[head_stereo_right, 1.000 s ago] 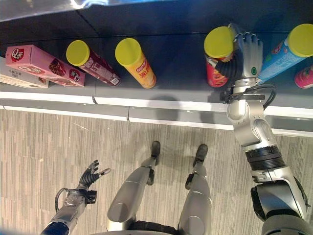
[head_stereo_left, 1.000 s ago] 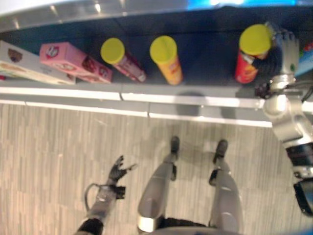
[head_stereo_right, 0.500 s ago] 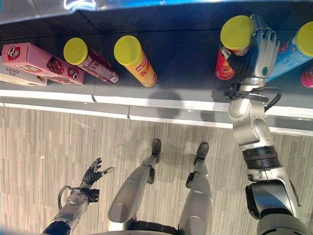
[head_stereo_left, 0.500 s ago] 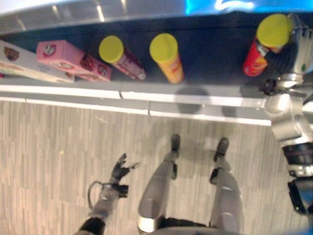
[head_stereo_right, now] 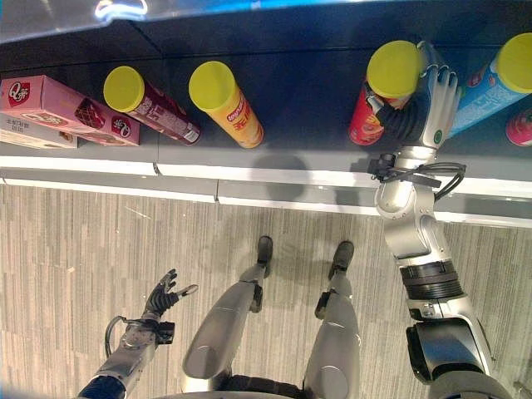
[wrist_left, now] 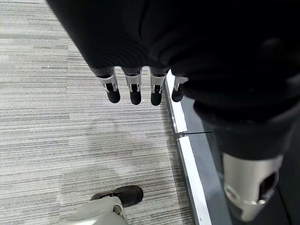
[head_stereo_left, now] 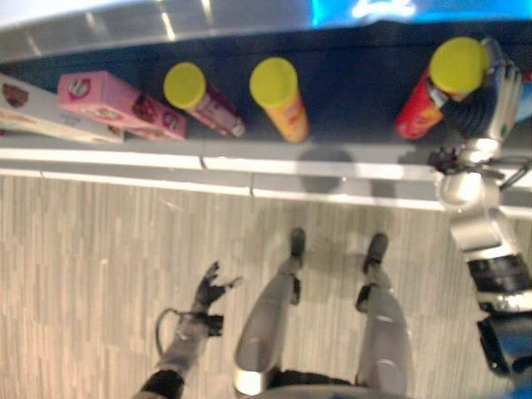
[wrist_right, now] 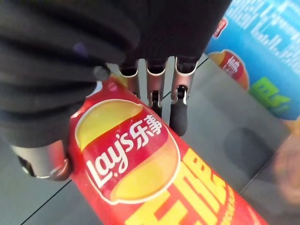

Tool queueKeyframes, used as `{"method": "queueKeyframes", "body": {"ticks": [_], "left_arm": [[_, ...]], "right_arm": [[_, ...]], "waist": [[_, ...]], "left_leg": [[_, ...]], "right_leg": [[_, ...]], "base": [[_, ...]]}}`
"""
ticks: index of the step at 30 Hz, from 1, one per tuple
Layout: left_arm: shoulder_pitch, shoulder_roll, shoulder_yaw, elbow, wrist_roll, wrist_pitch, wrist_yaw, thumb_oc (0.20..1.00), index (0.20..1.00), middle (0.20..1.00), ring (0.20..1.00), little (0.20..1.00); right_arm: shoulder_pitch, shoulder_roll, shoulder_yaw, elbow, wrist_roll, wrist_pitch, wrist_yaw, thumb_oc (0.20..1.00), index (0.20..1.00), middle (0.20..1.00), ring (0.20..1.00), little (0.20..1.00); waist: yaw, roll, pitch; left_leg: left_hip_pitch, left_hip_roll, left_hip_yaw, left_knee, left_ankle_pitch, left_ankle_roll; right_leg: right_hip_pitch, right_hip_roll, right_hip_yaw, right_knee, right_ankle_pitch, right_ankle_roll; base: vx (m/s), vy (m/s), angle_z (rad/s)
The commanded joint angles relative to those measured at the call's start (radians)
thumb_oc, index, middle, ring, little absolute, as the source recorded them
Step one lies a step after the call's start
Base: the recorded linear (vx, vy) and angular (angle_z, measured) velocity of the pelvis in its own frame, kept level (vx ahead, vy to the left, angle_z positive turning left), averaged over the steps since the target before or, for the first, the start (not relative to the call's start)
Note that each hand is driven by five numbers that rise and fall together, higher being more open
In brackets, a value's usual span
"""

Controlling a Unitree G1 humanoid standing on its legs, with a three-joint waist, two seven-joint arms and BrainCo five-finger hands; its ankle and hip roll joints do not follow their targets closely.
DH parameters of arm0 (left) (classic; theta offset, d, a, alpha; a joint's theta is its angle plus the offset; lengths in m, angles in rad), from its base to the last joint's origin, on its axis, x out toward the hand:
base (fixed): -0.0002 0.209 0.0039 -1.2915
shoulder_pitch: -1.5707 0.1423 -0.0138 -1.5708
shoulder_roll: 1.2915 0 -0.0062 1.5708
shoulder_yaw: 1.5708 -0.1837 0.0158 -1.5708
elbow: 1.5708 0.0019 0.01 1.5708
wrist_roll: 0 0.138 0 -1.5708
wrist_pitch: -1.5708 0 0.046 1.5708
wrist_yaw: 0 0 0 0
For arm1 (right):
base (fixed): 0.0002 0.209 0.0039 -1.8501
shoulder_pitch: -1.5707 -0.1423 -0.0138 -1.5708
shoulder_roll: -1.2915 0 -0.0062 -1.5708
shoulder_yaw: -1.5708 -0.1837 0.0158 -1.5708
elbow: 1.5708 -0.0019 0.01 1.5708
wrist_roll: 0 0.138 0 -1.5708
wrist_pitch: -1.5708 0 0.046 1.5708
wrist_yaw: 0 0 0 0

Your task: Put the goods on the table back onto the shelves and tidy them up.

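The red can (head_stereo_right: 378, 98) with a yellow lid is standing upright on the dark shelf (head_stereo_right: 307, 125), and we are grasping it with our right robot hand (head_stereo_right: 420, 108). In the right wrist view, the fingers (wrist_right: 179, 105) are lying along the red can (wrist_right: 154, 173) and the thumb is pressing its other side, so this robot hand is clenched around the can. Just beside it on the right, a blue can (head_stereo_right: 499, 83) with a yellow lid is standing on the same shelf, and we are seeing its blue label (wrist_right: 262, 51) close behind our fingers.

Further left on the shelf, well apart from the red can, an orange can (head_stereo_right: 229, 104) and a dark red can (head_stereo_right: 150, 104) are standing, both with yellow lids and both upright. A pink box (head_stereo_right: 62, 108) is standing next to the dark red can, and a white box (head_stereo_left: 46, 112) is standing beside it at the left edge.

Our left robot hand (head_stereo_right: 162, 299) is hanging low over the grey striped floor (head_stereo_right: 100, 249), well away from the shelf. Its fingers (wrist_left: 133, 91) are straight and relaxed, and it is holding nothing.
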Motion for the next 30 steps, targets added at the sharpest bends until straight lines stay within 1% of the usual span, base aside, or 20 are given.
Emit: {"method": "queueKeyframes", "body": {"ticks": [1,9,10,11,18,22,28,30], "left_arm": [[0.043,0.036,-0.004,0.009,-0.025,-0.005,0.033,1.0,1.0,1.0,1.0,1.0],[0.043,0.035,-0.002,0.008,-0.026,-0.004,0.035,1.0,1.0,1.0,1.0,1.0],[0.043,0.035,-0.002,0.007,-0.025,-0.004,0.036,1.0,1.0,1.0,1.0,1.0],[0.042,0.035,-0.002,0.008,-0.023,-0.002,0.035,1.0,1.0,1.0,1.0,1.0],[0.034,0.035,-0.003,0.02,-0.014,-0.001,0.037,1.0,1.0,1.0,1.0,1.0],[0.03,0.035,-0.006,0.023,-0.017,0.0,0.035,1.0,1.0,1.0,1.0,1.0],[0.025,0.044,-0.003,0.023,-0.029,0.01,0.027,1.0,1.0,1.0,1.0,1.0],[0.025,0.047,0.001,0.022,-0.032,0.014,0.023,1.0,1.0,1.0,1.0,1.0]], "right_arm": [[0.008,-0.012,-0.038,-0.113,0.026,-0.021,-0.019,0.2,0.2,0.2,0.2,0.2],[0.016,-0.014,-0.032,-0.091,0.037,-0.015,-0.012,0.2,0.2,0.2,0.2,0.2],[0.017,-0.011,-0.032,-0.092,0.04,-0.016,-0.012,0.445,0.445,0.445,0.445,0.445],[0.015,-0.008,-0.031,-0.093,0.044,-0.017,-0.012,1.0,1.0,1.0,1.0,1.0],[0.019,-0.01,-0.025,-0.097,0.058,-0.027,0.004,1.0,1.0,1.0,1.0,1.0],[0.021,0.0,-0.023,-0.093,0.097,-0.039,0.013,1.0,1.0,1.0,1.0,1.0],[0.038,0.048,-0.024,-0.084,0.295,-0.101,0.06,1.0,1.0,1.0,1.0,1.0],[0.045,0.051,-0.022,-0.073,0.34,-0.114,0.078,1.0,1.0,1.0,1.0,1.0]], "waist": [[-0.019,-0.048,-0.043],[-0.025,-0.052,-0.036],[-0.025,-0.052,-0.035],[-0.026,-0.052,-0.034],[-0.034,-0.059,-0.029],[-0.035,-0.065,-0.028],[-0.04,-0.077,-0.023],[-0.04,-0.084,-0.023]], "left_leg": [[-0.069,0.04,-0.027,0.1,-0.106,-0.062],[-0.073,0.043,-0.023,0.097,-0.102,-0.064],[-0.073,0.043,-0.023,0.096,-0.102,-0.064],[-0.074,0.043,-0.022,0.096,-0.101,-0.064],[-0.075,0.046,-0.018,0.095,-0.1,-0.065],[-0.073,0.049,-0.019,0.088,-0.096,-0.067],[-0.083,0.05,-0.018,0.088,-0.091,-0.067],[-0.091,0.051,-0.019,0.089,-0.089,-0.068]], "right_leg": [[-0.002,-0.112,0.04,0.045,-0.029,0.081],[-0.009,-0.11,0.039,0.044,-0.027,0.08],[-0.009,-0.11,0.039,0.045,-0.027,0.08],[-0.012,-0.109,0.041,0.046,-0.027,0.079],[-0.017,-0.107,0.045,0.046,-0.025,0.079],[-0.016,-0.106,0.043,0.041,-0.021,0.081],[-0.027,-0.104,0.044,0.044,-0.019,0.08],[-0.034,-0.103,0.044,0.045,-0.018,0.079]], "base": [[0.0,0.0,0.0],[0.0,0.0,0.0],[0.0,0.0,0.0],[0.0,0.0,0.0],[0.0,0.0,0.0],[0.0,-0.001,-0.05],[0.0,0.0,0.0],[0.0,0.0,0.0]]}}
